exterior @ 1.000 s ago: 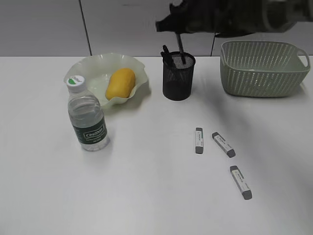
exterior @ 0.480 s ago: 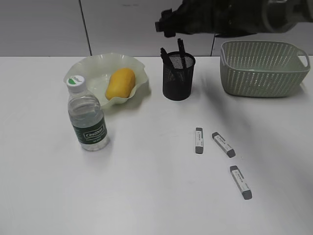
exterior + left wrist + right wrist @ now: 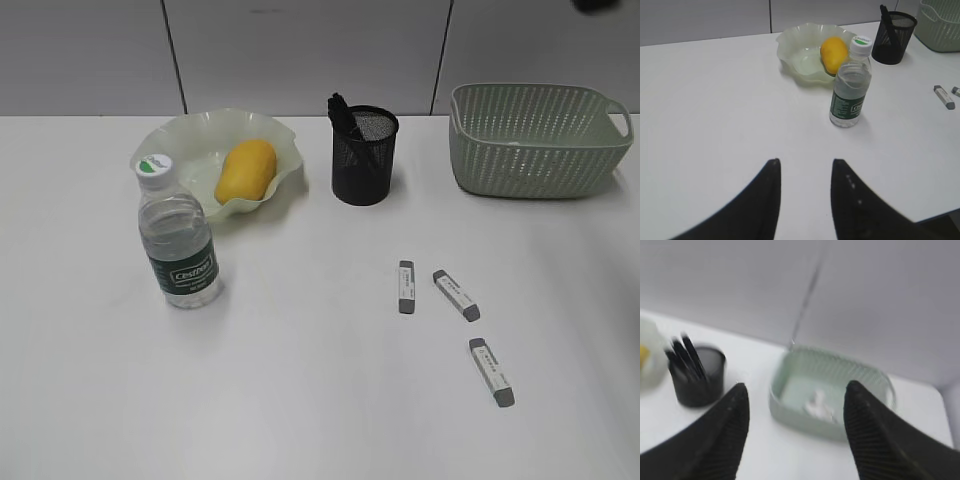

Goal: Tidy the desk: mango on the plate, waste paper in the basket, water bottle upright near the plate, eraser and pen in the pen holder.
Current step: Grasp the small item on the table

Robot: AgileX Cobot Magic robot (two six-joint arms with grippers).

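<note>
The mango (image 3: 246,170) lies in the wavy green plate (image 3: 180,140). The water bottle (image 3: 178,238) stands upright in front of the plate. Black pens (image 3: 343,113) stand in the mesh pen holder (image 3: 364,156). Three grey-and-white erasers (image 3: 406,286) (image 3: 456,294) (image 3: 491,371) lie on the desk (image 3: 300,400). The waste paper (image 3: 819,405) lies inside the basket (image 3: 538,138). My left gripper (image 3: 803,164) is open and empty above bare desk, short of the bottle (image 3: 850,85). My right gripper (image 3: 796,387) is open and empty, high above the basket (image 3: 785,410) and pen holder (image 3: 697,377).
A grey panelled wall (image 3: 300,50) stands behind the desk. The desk's near edge shows at lower right in the left wrist view (image 3: 940,214). Only a dark bit of the right arm (image 3: 600,5) shows at the exterior view's top right.
My right arm has let a pen drop into the pen holder and pulled up and away to the right, almost out of the exterior view. The pen now rests in the holder.
</note>
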